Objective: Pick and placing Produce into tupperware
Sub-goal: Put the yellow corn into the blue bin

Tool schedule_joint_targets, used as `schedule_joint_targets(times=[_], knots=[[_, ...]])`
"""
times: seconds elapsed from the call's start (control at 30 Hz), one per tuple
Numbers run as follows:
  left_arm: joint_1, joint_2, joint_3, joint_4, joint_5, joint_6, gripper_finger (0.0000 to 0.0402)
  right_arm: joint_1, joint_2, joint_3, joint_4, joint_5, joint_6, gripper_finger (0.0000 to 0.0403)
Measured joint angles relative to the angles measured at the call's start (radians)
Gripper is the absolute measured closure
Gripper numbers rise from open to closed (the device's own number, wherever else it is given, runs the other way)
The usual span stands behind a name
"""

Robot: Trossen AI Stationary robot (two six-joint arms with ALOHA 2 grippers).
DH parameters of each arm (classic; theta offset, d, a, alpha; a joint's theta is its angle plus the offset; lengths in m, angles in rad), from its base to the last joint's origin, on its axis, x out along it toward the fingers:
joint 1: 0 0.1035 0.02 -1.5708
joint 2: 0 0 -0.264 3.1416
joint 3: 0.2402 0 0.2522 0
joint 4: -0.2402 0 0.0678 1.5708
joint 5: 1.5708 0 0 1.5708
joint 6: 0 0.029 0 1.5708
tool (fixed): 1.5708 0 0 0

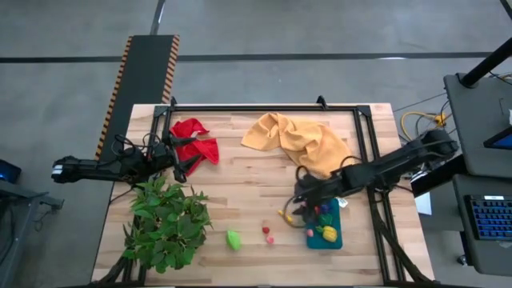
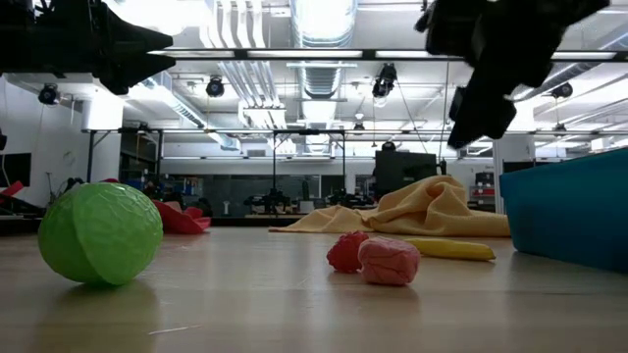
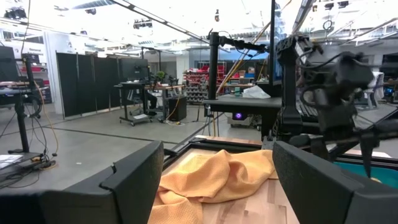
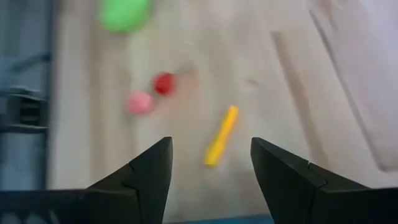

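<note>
The teal tupperware (image 1: 324, 238) is sitting near the table's (image 1: 240, 200) front edge, holding yellow and red produce. Just beside it, on bare wood, are lying a yellow stick (image 4: 221, 135), red piece (image 4: 163, 83), pink piece (image 4: 139, 102) and green ball (image 2: 100, 233). The right gripper (image 1: 298, 210) is hovering there, fingers apart, empty. The left gripper (image 1: 181, 162), also apart, is waiting by the red cloth (image 1: 195, 139).

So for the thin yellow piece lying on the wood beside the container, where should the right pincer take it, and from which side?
Best at mid-length, coming straight down from above. The yellow piece is a slim stick lying flat on the table, so the fingers should close across its narrow width. The right pincer is open above it, and nothing crowds it: the red piece and pink piece lie apart from it.
</note>
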Motion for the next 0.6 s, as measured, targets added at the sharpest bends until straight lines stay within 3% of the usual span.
schedule_joint_targets(times=[0.33,0.6], knots=[[0.0,-0.005,0.0,0.002,0.0,0.002,0.0114,0.005,0.3,0.277,-0.244,0.033,0.017,0.0194],[0.0,-0.003,0.0,0.0,0.005,0.001,0.0114,0.005,0.478,0.405,-0.368,0.033,0.016,0.0197]])
